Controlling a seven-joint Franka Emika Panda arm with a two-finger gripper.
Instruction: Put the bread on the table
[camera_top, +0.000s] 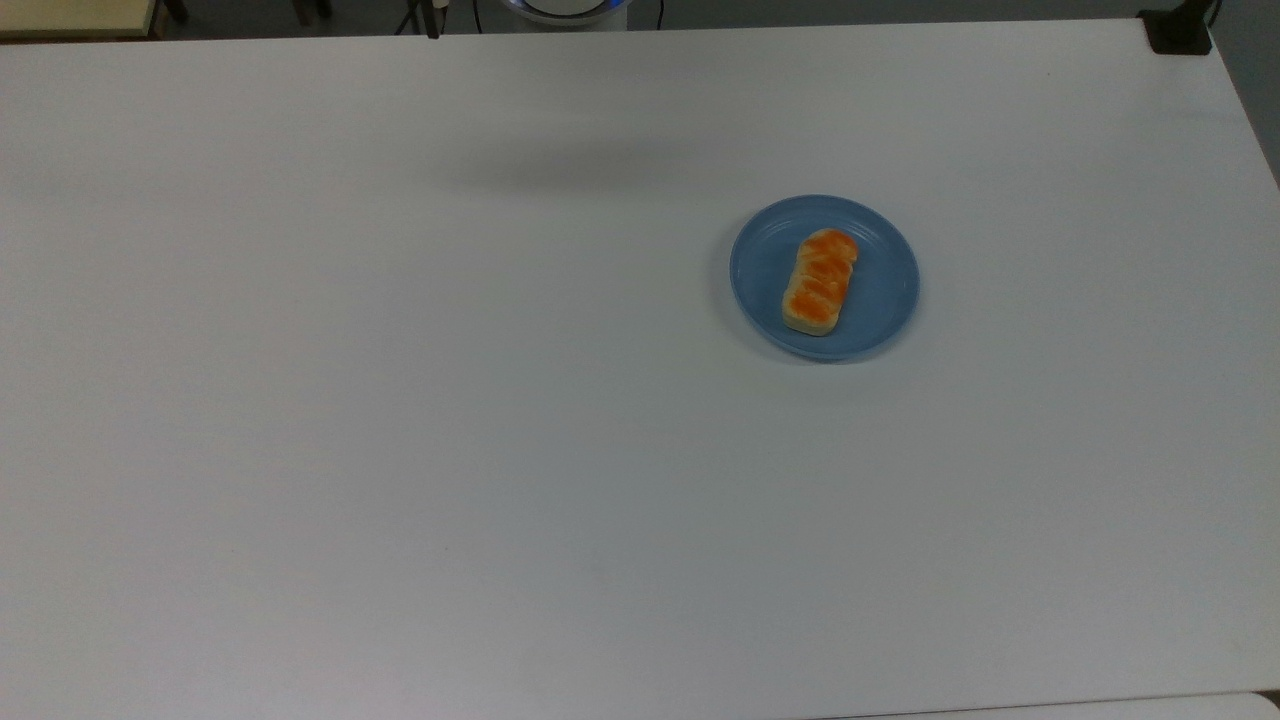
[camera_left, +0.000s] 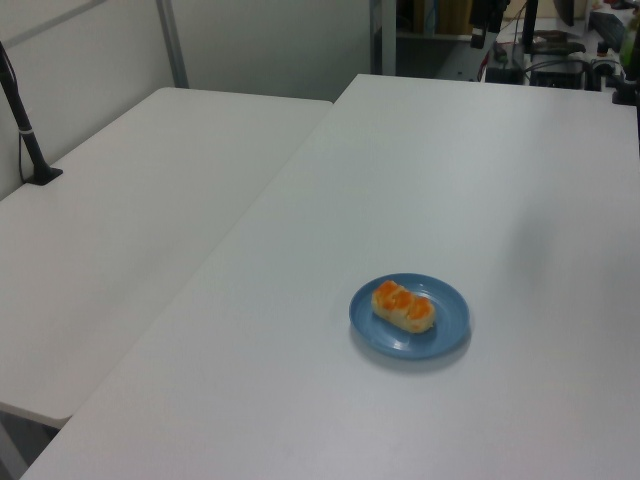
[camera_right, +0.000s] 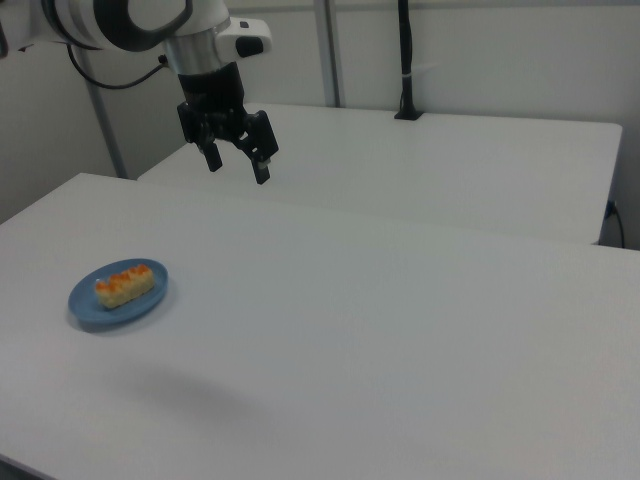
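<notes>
The small oblong cream loaf of bread with an orange-brown braided top (camera_top: 820, 281) lies on the round blue plate (camera_top: 885, 295), right of centre on the plain white bench (camera_top: 400, 400). In the right view's upper left, the black gripper (camera_right: 238, 166) hangs high, fingers spread, holding nothing.

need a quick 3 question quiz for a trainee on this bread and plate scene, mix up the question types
1. True or false: the orange-glazed cream toy bread loaf lies on the round blue plate.
2. In the right view, the black two-finger gripper is: A) clamped on the loaf, B) open in the air above the white table, C) resting on the plate.
3. Fill in: in the top view, the plate sits toward the table's ____ side.

Key: 1 true; 2 B; 3 right
</notes>
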